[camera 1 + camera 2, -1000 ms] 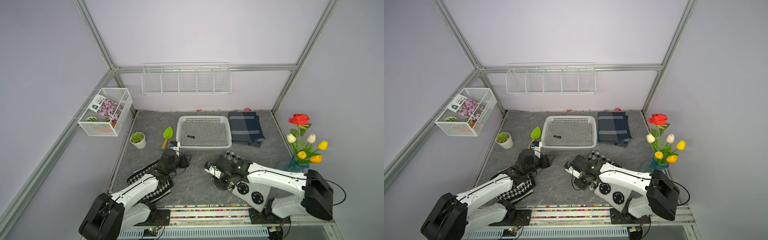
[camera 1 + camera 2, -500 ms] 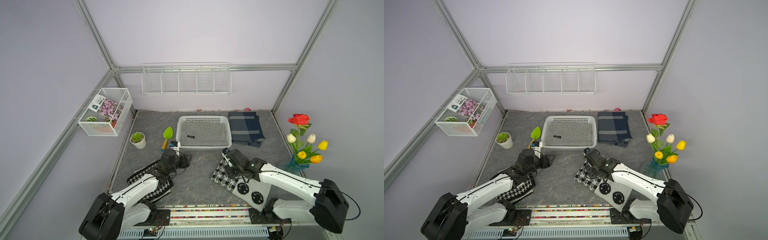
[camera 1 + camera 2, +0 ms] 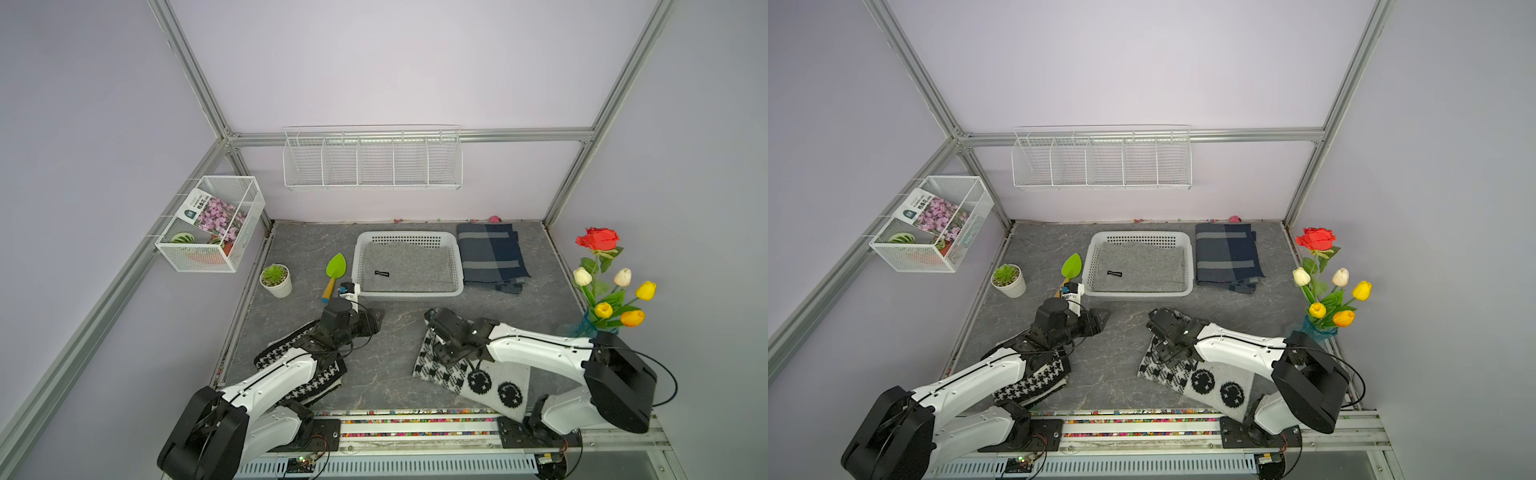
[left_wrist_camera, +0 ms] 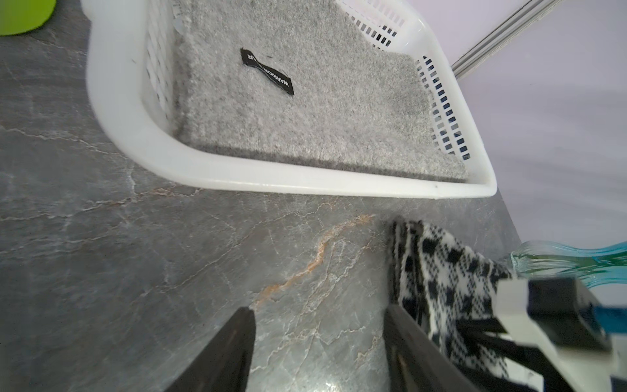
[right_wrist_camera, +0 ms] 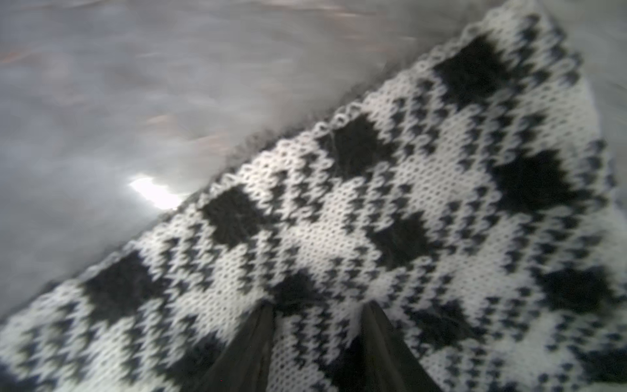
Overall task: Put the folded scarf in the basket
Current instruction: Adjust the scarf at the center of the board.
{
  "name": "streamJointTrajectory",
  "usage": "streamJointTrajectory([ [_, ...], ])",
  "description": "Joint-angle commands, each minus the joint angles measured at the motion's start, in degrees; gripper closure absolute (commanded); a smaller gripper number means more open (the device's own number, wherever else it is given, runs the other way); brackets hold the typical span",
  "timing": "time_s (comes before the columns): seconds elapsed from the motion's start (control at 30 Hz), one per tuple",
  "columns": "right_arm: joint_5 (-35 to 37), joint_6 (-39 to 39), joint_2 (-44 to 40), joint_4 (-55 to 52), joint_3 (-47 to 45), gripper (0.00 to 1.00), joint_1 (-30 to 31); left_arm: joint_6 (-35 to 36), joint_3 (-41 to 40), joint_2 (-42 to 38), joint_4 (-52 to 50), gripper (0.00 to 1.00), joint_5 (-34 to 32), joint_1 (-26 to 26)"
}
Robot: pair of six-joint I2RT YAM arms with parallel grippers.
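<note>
**Taking a clean pinch on the knitted scarf**

I have the right gripper low over the black-and-white knitted scarf. This scarf lies folded on the table in front of the right arm, with its far end close to the basket. In the right wrist view the two fingers stand apart, with flat knit showing between them. They pinch nothing, and because of the blur I cannot tell if the tips touch the wool. The left gripper is spread too and empty, above bare table near the basket's front rim.

The basket stands at the back of the table with a grey scarf lying flat inside it. A navy striped scarf lies just beside the basket, and a houndstooth scarf lies under the left arm. I judge the knitted one is the scarf in hand, because the right gripper works on it.

To do this step well, I would push the tips down into the fabric near the edge that faces the basket. Then I would close slowly, so that all layers are caught and not only the top one; otherwise the fold may open during the lift. After that I should lift high enough to pass the rolled rim and avoid dragging. The left arm should keep out of the path.
</note>
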Motion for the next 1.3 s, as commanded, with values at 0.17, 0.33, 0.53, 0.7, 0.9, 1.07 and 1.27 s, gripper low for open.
streamJointTrajectory([
  [0.17,-9.3,-1.9,-5.7,6.1,-1.9,0.50,4.6,-0.7,2.5,3.4,-0.8,0.35,3.9,-0.2],
  [0.33,0.1,0.1,-14.7,8.1,-5.6,0.47,2.9,-2.2,0.7,5.8,4.0,0.34,7.8,-2.5],
  [0.53,6.7,1.0,-28.7,10.0,-10.9,0.49,0.7,-2.6,4.6,15.5,4.8,0.32,11.2,-8.4],
  [0.7,10.6,0.3,-38.2,13.1,-15.6,0.48,0.7,-2.6,5.1,18.9,6.0,0.28,10.5,-11.5],
  [0.9,11.0,0.1,-37.4,12.4,-15.3,0.47,0.7,-3.6,7.6,26.4,7.6,0.29,13.9,-13.6],
  [1.07,9.8,-0.8,-32.1,9.6,-12.3,0.47,0.7,-3.3,10.4,31.1,7.8,0.31,15.9,-16.9],
  [1.27,9.3,-0.8,-29.6,10.0,-12.0,0.47,0.7,-4.0,12.4,35.4,8.4,0.65,18.6,-18.6],
])
